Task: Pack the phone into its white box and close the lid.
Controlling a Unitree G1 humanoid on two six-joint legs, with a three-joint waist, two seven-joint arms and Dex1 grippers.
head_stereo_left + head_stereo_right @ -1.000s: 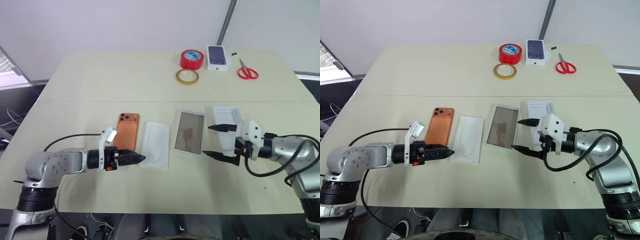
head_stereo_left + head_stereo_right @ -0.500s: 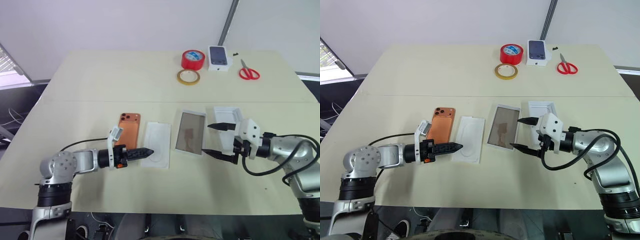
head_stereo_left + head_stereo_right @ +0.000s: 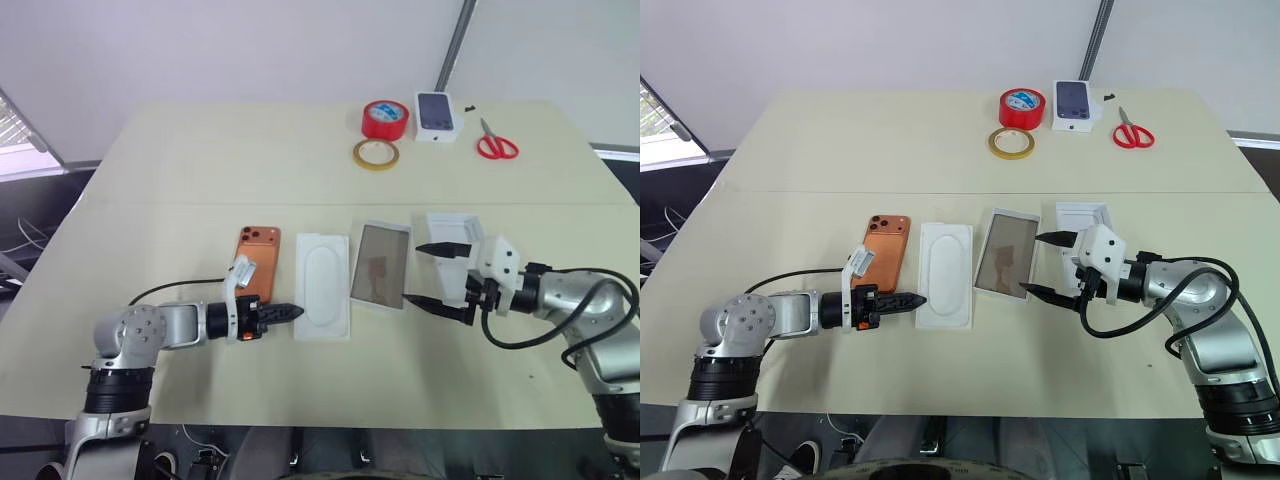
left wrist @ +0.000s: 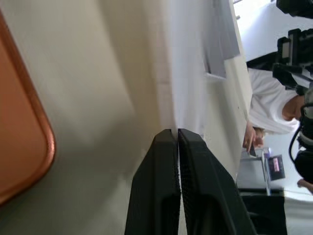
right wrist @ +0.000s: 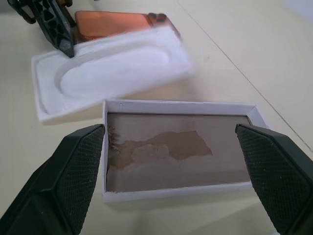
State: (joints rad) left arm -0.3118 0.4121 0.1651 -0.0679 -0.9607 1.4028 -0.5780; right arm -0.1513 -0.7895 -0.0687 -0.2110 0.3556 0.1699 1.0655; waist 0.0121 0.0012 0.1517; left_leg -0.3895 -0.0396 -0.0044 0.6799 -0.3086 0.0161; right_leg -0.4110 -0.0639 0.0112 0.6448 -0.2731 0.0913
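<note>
While the phone (image 3: 886,252) lies bare on the worktop (image 3: 890,140), at nine o'clock of the white box (image 3: 1006,254), nothing is packed and the lid (image 3: 1080,222) sits open at three o'clock. The left end effector (image 3: 914,299) is pinched shut at the embossed white card (image 3: 945,274), seemingly on its edge; the right end effector (image 3: 1044,264) gapes wide beside the box, holding nothing.
</note>
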